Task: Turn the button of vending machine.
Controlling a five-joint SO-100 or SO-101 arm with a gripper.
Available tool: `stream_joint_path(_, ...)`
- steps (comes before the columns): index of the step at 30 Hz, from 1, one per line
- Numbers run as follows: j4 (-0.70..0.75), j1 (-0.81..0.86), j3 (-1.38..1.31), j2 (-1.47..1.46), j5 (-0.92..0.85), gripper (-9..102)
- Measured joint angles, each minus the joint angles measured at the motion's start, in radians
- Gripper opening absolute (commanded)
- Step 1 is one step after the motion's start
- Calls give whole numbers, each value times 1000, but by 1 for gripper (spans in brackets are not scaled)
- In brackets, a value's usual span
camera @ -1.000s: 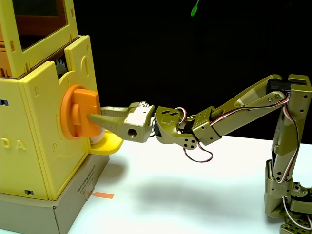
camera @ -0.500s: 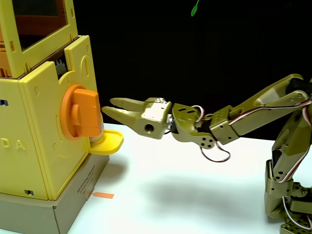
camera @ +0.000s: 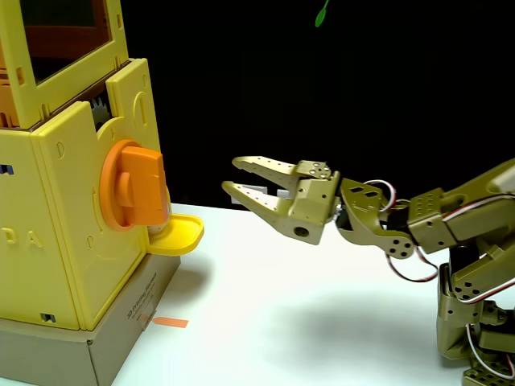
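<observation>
The yellow vending machine (camera: 64, 241) fills the left of the fixed view, with an orange-tinted window on top and a grey base. Its orange button (camera: 133, 195) sticks out of the side panel, the thick bar standing roughly upright. My olive-green gripper (camera: 230, 177) hovers in the air to the right of the button, well apart from it. The jaws are open and point left toward the machine, with nothing between them.
A yellow rounded tray (camera: 179, 236) juts out just below the button, with a small pale object tucked at its inner end. An orange tape strip (camera: 169, 322) lies on the white table (camera: 306, 322) near the base. The arm's base (camera: 475, 330) stands at the right.
The gripper was closed around the button a few seconds ago. It has let go, opened, and pulled back to the right and slightly upward.
</observation>
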Motion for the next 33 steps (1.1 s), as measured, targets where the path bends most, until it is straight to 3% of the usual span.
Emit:
stream_joint_path(3,132,-3,6,109,-229,13)
stream_joint_path(8,477,-51,12,279,-712,12)
stream_joint_path(11,575,-58,86,356,-882,9)
stream_joint_path(15,615,-63,215,463,-962,0)
stream_joint_path(22,759,-94,236,655,-1037,0)
stream_joint_path(33,1322,-87,238,913,-1081,0)
